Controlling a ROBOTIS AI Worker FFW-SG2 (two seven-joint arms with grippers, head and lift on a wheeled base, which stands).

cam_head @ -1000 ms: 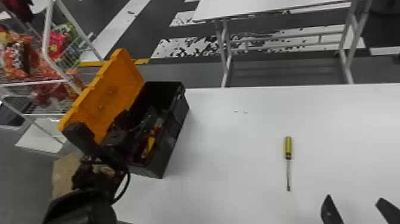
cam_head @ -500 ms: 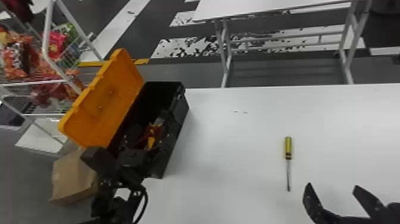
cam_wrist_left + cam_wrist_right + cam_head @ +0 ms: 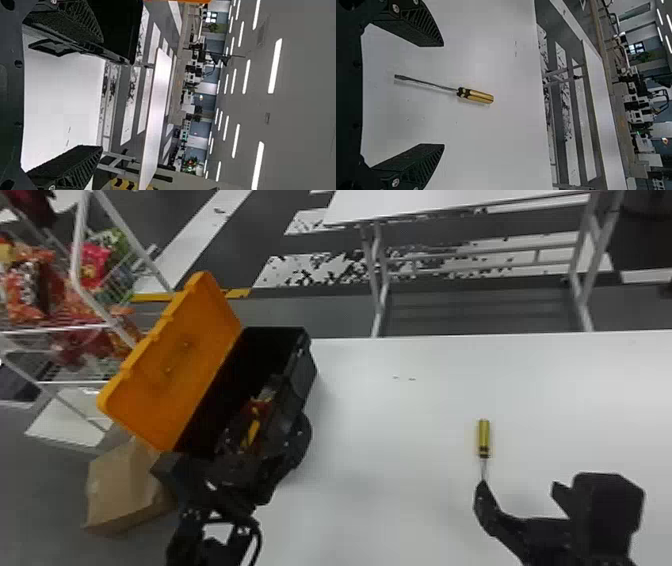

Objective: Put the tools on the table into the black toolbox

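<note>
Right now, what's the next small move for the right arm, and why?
I'd ease the right gripper forward and down toward the screwdriver's handle, jaws left open. In the wrist view the shaft runs between the open jaws, but the handle lies beyond their tips, so closing now would likely miss it.

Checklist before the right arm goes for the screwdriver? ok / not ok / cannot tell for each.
1. Right gripper open: ok, jaws apart.
2. Screwdriver flat on the table, ungripped: ok.
3. Jaws low enough to grasp: not ok.
4. Toolbox lid open: ok.
5. Left gripper clear of the toolbox: cannot tell; its arm overlaps the near end in the head view.
6. Room inside for the screwdriver: cannot tell, dark interior.
</note>
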